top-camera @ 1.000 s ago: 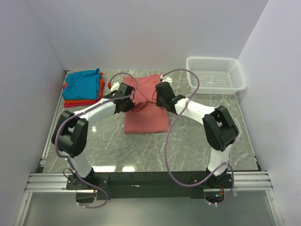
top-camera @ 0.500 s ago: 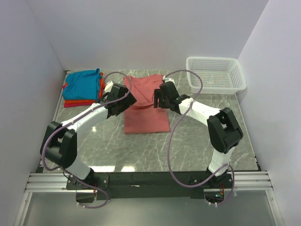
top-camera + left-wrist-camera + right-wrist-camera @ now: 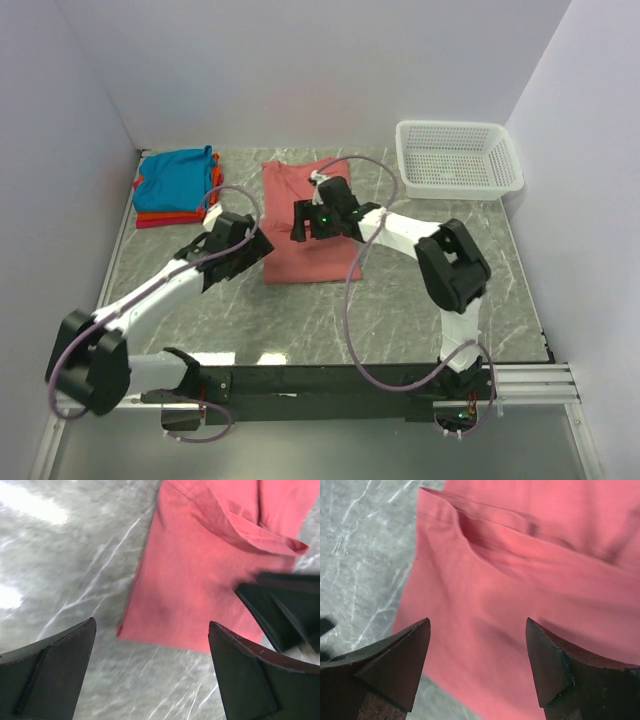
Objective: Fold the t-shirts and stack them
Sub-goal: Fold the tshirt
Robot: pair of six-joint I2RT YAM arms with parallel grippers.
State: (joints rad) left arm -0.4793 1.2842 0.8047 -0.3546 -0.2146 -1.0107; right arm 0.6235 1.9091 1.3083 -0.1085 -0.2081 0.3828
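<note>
The salmon-pink t-shirt (image 3: 310,265) lies folded into a long rectangle on the marble table (image 3: 420,290), a loose fold showing across its upper part (image 3: 260,535). My left gripper (image 3: 252,250) hovers open by the shirt's near left corner (image 3: 150,630), with nothing between its fingers (image 3: 55,670). Over the middle of the shirt (image 3: 520,580) my right gripper (image 3: 300,225) hangs open and holds nothing. At the back left is a stack of folded t-shirts, with a teal-blue one (image 3: 175,175) on top and orange and red ones (image 3: 165,215) under it.
A white plastic mesh basket (image 3: 460,158) stands at the back right. White walls close the table at the back and both sides. In the left wrist view the right gripper's dark fingers (image 3: 280,610) show at the right edge.
Both grippers opened and let go of the pink shirt, which now lies flat. The left arm drew back toward the near left. The right gripper shifted left over the shirt.
</note>
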